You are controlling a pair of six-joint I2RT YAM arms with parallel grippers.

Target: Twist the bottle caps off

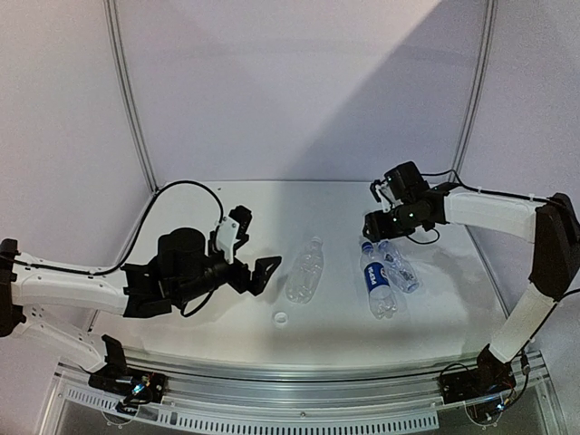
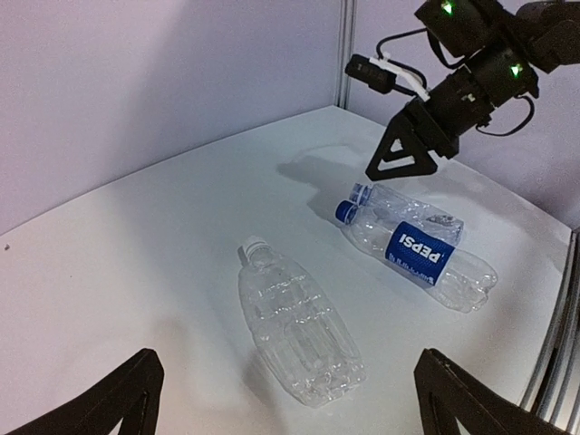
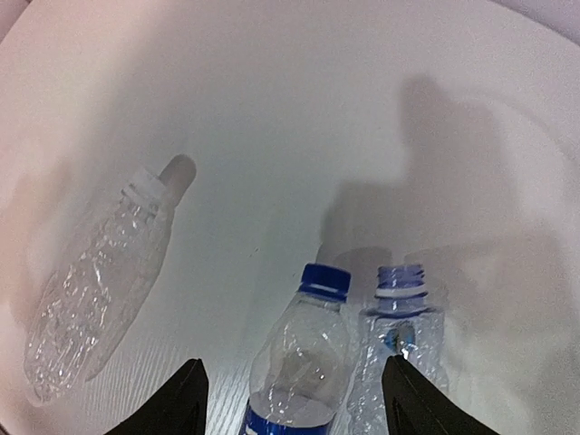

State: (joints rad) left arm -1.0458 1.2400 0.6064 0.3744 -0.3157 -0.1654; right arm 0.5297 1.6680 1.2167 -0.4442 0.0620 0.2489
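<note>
- I judged the job to be on its last cap. The blue cap [image 3: 324, 279] was still screwed onto the blue-labelled bottle [image 2: 417, 246]. That bottle lay on its side on the right half of the desk [image 1: 299, 208], neck pointing away from the arm bases.
- The right gripper [image 3: 292, 362] hovered over that bottle's neck end. Its fingers were wide apart and held nothing, and the blue cap showed just ahead of them in the wrist view.
- The left gripper [image 2: 288, 358] hung over the desk's left-centre, fingers also spread and empty, well apart from the labelled bottle.
- Next, I reckoned, one arm had to pin the labelled bottle's body while the other closed on the cap and twisted. Lying loose, the bottle would likely roll.
- A dented plain bottle [image 3: 399, 344] lay against the labelled one on its right, its neck looking open. It crowded the room beside the cap.
- Another plain bottle [image 1: 305, 270] lay alone mid-desk. Its neck looked bare too, though I couldn't be sure.
- One loose white cap [image 1: 281, 318] sat on the desk near that bottle's base. I saw no second white cap.
</note>
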